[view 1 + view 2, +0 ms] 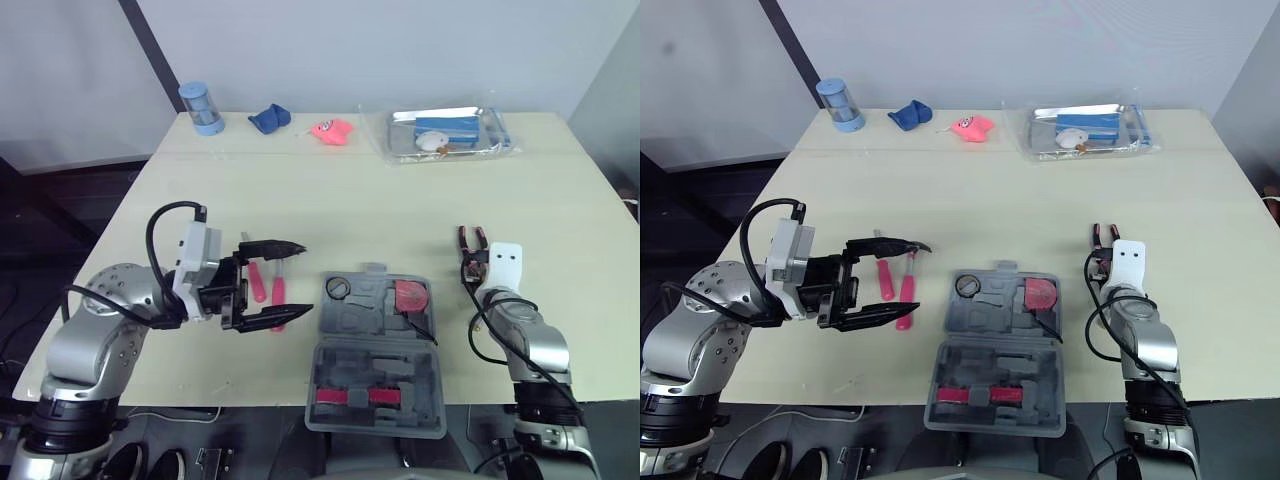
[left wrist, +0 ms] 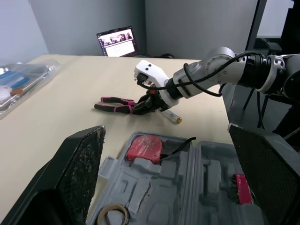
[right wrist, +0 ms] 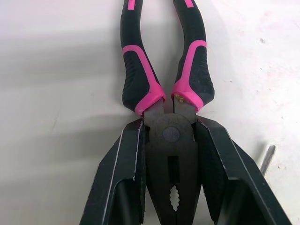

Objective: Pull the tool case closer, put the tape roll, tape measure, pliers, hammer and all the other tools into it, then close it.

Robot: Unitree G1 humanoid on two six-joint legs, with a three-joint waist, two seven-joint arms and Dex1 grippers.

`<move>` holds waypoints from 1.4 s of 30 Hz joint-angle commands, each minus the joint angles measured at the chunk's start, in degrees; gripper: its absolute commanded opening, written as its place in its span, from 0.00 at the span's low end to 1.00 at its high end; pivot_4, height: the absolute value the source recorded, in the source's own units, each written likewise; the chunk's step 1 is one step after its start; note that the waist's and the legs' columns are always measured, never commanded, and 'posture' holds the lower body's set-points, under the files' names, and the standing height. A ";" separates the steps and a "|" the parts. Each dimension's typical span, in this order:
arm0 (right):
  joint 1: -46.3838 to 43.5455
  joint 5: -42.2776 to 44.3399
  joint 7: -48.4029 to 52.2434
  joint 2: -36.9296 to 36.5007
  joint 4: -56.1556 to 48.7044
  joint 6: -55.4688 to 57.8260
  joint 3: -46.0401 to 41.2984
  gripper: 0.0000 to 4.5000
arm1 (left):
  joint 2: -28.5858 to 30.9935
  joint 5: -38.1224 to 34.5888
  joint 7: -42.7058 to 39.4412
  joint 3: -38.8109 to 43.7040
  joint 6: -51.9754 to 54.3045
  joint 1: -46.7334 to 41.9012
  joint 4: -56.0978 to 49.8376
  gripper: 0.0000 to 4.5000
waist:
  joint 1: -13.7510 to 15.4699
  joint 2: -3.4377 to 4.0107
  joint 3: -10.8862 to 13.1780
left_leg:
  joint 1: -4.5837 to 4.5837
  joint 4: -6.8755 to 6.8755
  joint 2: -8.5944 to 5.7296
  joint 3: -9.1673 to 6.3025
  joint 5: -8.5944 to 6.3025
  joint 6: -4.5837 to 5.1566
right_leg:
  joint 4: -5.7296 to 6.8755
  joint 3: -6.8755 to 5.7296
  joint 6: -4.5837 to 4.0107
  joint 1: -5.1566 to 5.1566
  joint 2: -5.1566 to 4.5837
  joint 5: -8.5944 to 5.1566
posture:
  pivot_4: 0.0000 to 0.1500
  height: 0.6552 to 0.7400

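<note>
The grey tool case (image 1: 372, 330) lies open at the table's near edge. Its far half holds a tape roll (image 1: 337, 288) and a red tape measure (image 1: 410, 297); a red-handled tool (image 1: 352, 397) lies in the near half. My left gripper (image 1: 305, 278) hangs open just left of the case, above two pink-handled screwdrivers (image 1: 268, 288) on the table. To the right of the case my right gripper (image 1: 472, 262) is shut on the head of the pink-and-black pliers (image 3: 169, 136), whose handles (image 1: 472, 238) point away from me and rest on the table.
Along the far edge stand a blue cylinder (image 1: 200, 107), a blue cloth (image 1: 269, 118), a pink toy (image 1: 331, 130) and a clear bag of blue items (image 1: 445, 133). A small metal-tipped rod (image 2: 172, 117) lies beside the right gripper.
</note>
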 commanded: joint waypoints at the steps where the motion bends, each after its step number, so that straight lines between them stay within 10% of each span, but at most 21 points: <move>1: 0.43 1.33 4.50 -3.61 -7.17 -0.64 -0.06 0.21 | 0.24 -1.21 -0.47 1.50 -0.52 0.22 -0.65 1.00 | 0.06 0.10 0.06 | -0.03 0.00 0.00 0.00 0.00 0.00 | 0.00 0.01 0.00 -0.03 0.00 0.00 | 1.00 1.00; 16: 0.79 10.75 47.03 -39.84 -25.04 0.87 13.98 0.21 | 6.27 2.03 -13.73 2.10 -6.82 0.46 10.51 1.00 | 0.14 0.10 0.36 | -0.11 0.04 0.03 0.07 0.00 0.01 | -0.04 0.04 0.00 -0.10 0.01 0.00 | 1.00 1.00; 42: -21.73 -2.87 52.31 -34.94 -24.65 11.93 44.86 0.21 | 10.30 5.82 -20.92 2.04 -15.80 2.79 18.42 1.00 | 0.16 -0.13 0.58 | -0.92 0.18 0.00 -0.10 0.01 -0.01 | 0.08 -0.16 0.00 -0.88 -0.03 0.01 | 1.00 1.00</move>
